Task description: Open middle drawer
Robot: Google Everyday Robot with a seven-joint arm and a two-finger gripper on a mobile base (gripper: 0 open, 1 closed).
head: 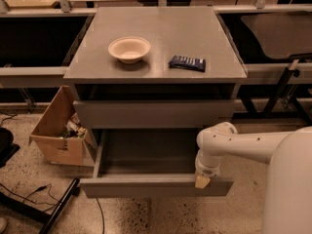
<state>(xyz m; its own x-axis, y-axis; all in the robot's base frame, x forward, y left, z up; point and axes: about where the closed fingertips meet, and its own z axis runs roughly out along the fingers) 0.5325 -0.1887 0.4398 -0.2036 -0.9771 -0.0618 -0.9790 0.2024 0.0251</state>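
Note:
The middle drawer (156,185) is pulled far out of the grey cabinet, and its shallow grey box interior (146,152) shows nothing inside. Its long flat front panel faces me. My gripper (202,180) hangs from the white arm (243,143) at the top edge of that front panel, near its right end. Above it, another grey drawer front (153,113) sits below a dark gap under the cabinet top. Any drawer below the open one is hidden by it.
A beige bowl (129,48) and a dark blue packet (187,63) lie on the cabinet top (156,23). An open cardboard box (61,130) of clutter stands on the floor left of the cabinet. Black cables and a stand base (44,206) lie at lower left.

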